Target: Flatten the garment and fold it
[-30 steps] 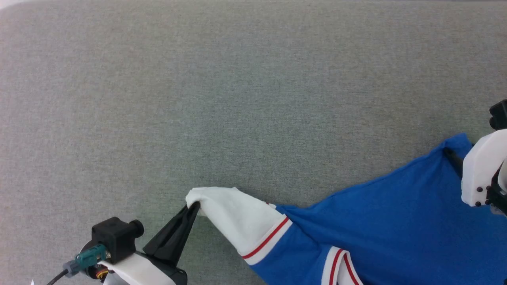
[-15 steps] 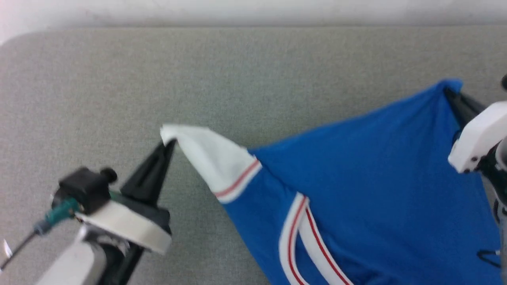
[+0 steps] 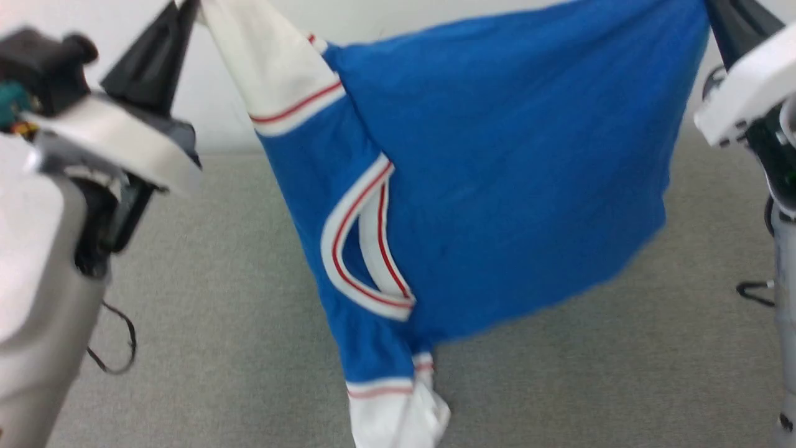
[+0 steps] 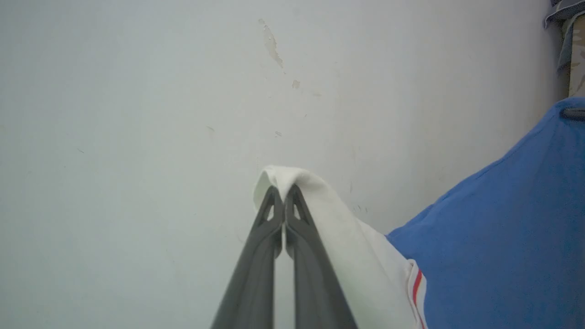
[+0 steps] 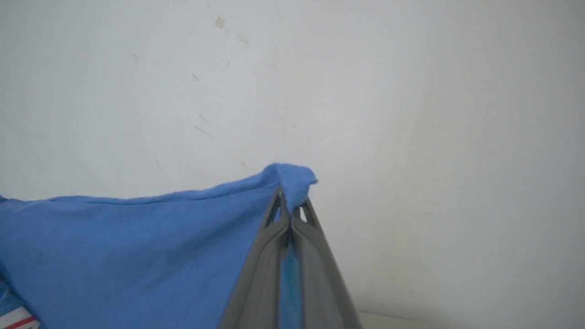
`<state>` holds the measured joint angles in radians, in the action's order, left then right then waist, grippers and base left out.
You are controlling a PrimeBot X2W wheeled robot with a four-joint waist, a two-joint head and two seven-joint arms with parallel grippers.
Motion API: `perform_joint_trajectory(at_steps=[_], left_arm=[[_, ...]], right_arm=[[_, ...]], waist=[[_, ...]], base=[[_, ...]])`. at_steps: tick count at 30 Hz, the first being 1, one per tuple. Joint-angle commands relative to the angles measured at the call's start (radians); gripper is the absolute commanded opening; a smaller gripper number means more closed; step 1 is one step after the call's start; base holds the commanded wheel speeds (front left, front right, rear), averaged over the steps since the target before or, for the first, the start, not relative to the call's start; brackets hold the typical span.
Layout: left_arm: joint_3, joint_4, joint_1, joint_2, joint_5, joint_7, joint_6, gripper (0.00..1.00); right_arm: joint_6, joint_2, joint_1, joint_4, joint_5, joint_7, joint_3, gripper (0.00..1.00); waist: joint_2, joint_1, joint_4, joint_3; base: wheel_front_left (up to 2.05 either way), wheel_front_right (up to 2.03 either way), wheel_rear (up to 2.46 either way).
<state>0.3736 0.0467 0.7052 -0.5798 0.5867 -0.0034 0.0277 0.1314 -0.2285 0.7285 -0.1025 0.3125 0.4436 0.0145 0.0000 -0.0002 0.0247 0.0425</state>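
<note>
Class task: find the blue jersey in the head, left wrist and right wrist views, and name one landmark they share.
Head view: blue jersey hangs across the centre.
Left wrist view: right edge, white sleeve at centre.
Right wrist view: lower left.
Shared landmark: pale wall behind.

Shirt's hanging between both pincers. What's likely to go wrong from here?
1. Left pincer grips only the tip of the white sleeve; it may slip out.
2. Right pincer holds just a small blue corner; same risk.
3. The garment hangs skewed, its other sleeve trailing low, so it may land bunched on the grey surface.
</note>
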Motion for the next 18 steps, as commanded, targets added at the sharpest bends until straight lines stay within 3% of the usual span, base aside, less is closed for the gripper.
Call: perform_joint_trajectory(at_steps=[1,10,18], left_arm=[[0.004,0.021,0.032,0.001,-0.011,0.006,0.009,0.0],[0.041,0.275,0.277,0.054,-0.021,0.053,0.049,0.0],[0.051,0.367,0.385,0.059,0.007,0.105,0.074,0.0]], right_arm=[[-0.001,0.004,0.028,-0.019,-0.009,-0.012,-0.006,0.0],[-0.001,0.045,0.211,-0.265,-0.041,-0.066,-0.079,0.0],[-0.001,0.048,0.317,-0.369,-0.035,-0.05,-0.108,0.0]], waist=[[0.0,0.0002,-0.059,-0.102],[0.0,0.0002,-0.092,-0.18],[0.0,0.0002,-0.102,-0.174]], base=[[0.0,0.0,0.0],[0.0,0.0,0.0],[0.0,0.0,0.0]])
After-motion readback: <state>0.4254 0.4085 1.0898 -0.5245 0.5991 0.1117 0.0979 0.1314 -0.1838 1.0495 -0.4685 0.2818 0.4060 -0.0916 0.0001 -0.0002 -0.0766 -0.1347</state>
